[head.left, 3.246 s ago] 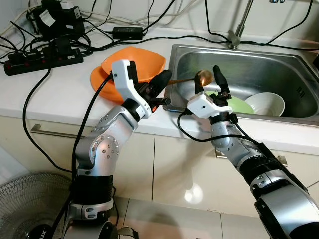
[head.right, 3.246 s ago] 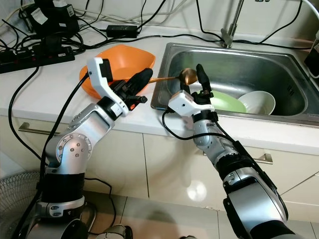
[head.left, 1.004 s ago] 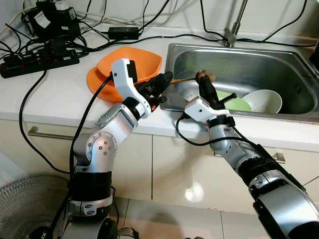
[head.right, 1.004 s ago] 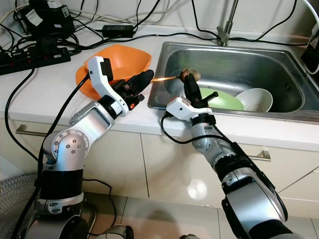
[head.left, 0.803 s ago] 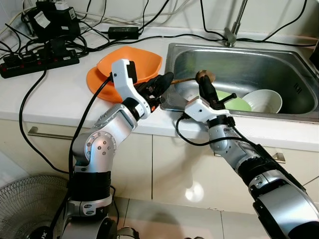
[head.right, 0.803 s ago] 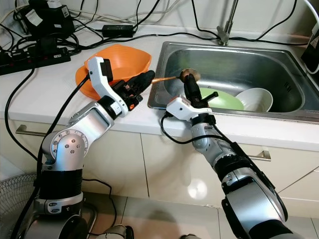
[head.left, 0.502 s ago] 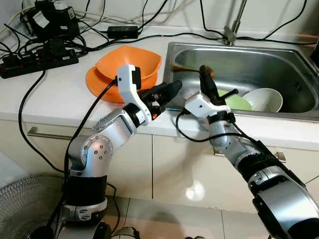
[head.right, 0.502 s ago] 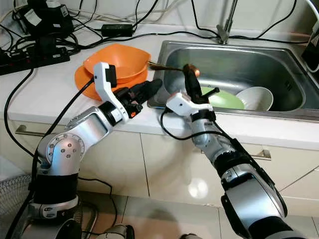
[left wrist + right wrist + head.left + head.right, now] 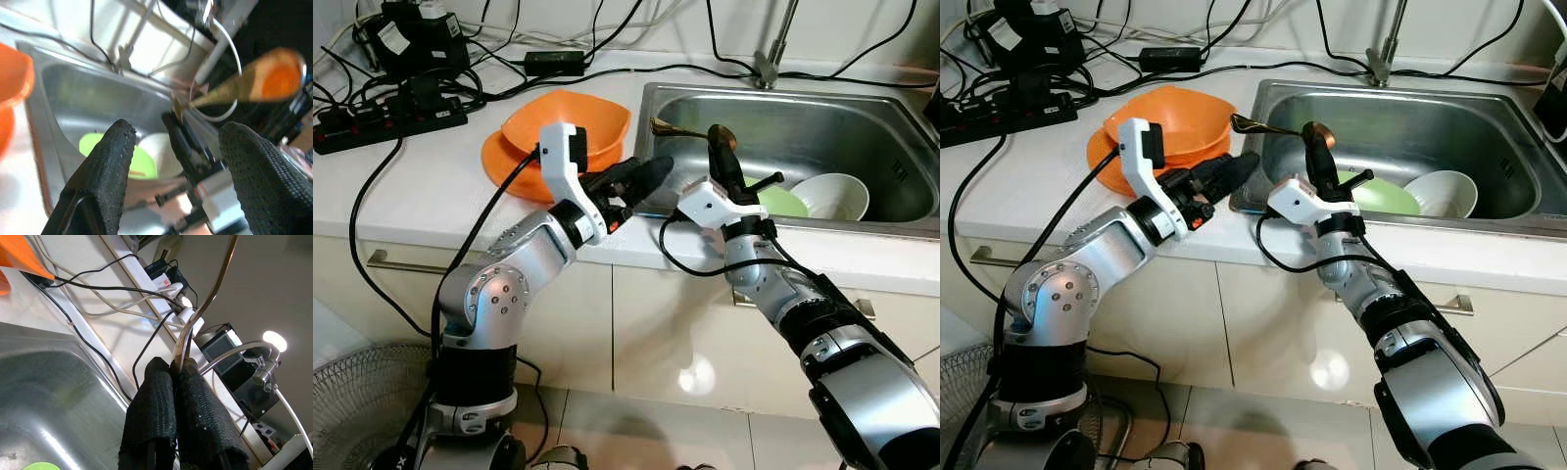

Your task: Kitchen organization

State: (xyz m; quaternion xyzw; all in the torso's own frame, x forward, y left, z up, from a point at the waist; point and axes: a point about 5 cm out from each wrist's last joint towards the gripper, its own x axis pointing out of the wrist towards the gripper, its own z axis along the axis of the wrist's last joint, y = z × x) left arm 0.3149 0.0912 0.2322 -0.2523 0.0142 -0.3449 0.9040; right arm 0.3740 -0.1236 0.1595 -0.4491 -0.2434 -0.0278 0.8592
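Observation:
A copper-coloured spoon (image 9: 1273,127) is held up over the sink's near left corner, with my right gripper (image 9: 716,145) shut on it. In the right wrist view both black fingers (image 9: 151,401) are pressed on its bowl end. My left gripper (image 9: 654,172) is open and empty, just left of and below the spoon, over the sink's front rim. In the left wrist view the spoon's handle end floats beyond the spread fingers (image 9: 105,166). An orange bowl (image 9: 570,119) sits on an orange plate (image 9: 504,162) on the counter.
The steel sink (image 9: 862,117) holds a green plate (image 9: 787,203) and a white bowl (image 9: 832,196); its tap (image 9: 773,49) stands at the back. Power strips (image 9: 391,108), adapters and cables crowd the counter's back left. A fan (image 9: 362,401) stands on the floor at lower left.
My left gripper has let go of the spoon's handle and stayed by the sink's near left corner. The right gripper has kept hold of the spoon, which now sits in it alone.

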